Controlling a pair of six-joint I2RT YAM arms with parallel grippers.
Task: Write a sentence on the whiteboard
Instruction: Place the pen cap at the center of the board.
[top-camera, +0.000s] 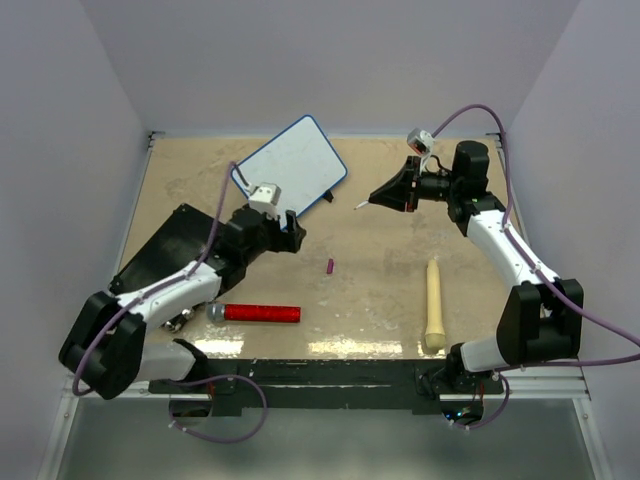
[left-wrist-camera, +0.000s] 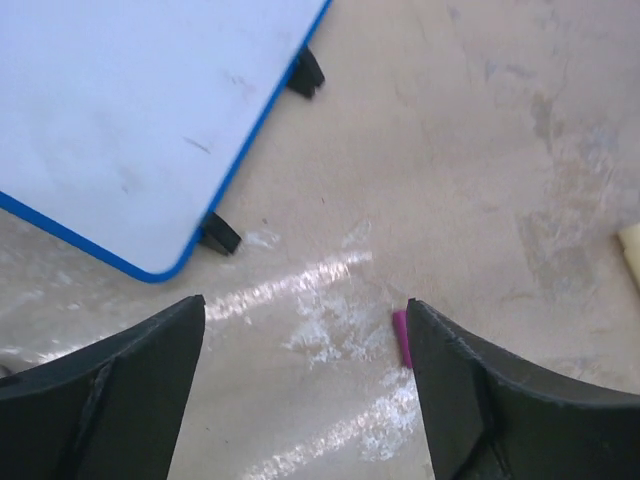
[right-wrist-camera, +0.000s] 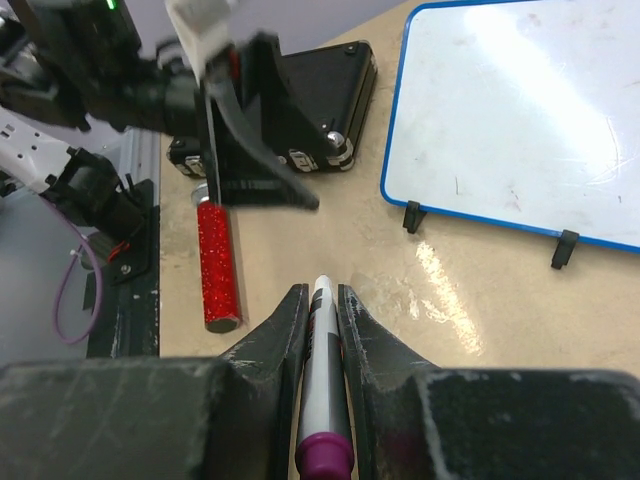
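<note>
Right wrist view: right gripper (right-wrist-camera: 321, 292) clamps a white purple-ended marker (right-wrist-camera: 322, 400); left gripper (left-wrist-camera: 303, 310) gapes near the blue-rimmed white whiteboard (left-wrist-camera: 120, 100).

The whiteboard (top-camera: 292, 163) is taking up the far middle-left of the desk (top-camera: 380, 300) and a black slab (top-camera: 165, 245) is blocking the left edge, with the spread left gripper (left-wrist-camera: 305, 312) hanging just beside the board's near corner. A red glittery tube (top-camera: 260, 313) is lying along the near edge on the left and a cream stick (top-camera: 434, 305) toward the near right corner. Between them the middle is offering open passage, broken only by a purple cap (top-camera: 330, 266), while the right gripper (top-camera: 385, 197), clamped on a marker (right-wrist-camera: 322, 370), is hovering toward the far right.
</note>
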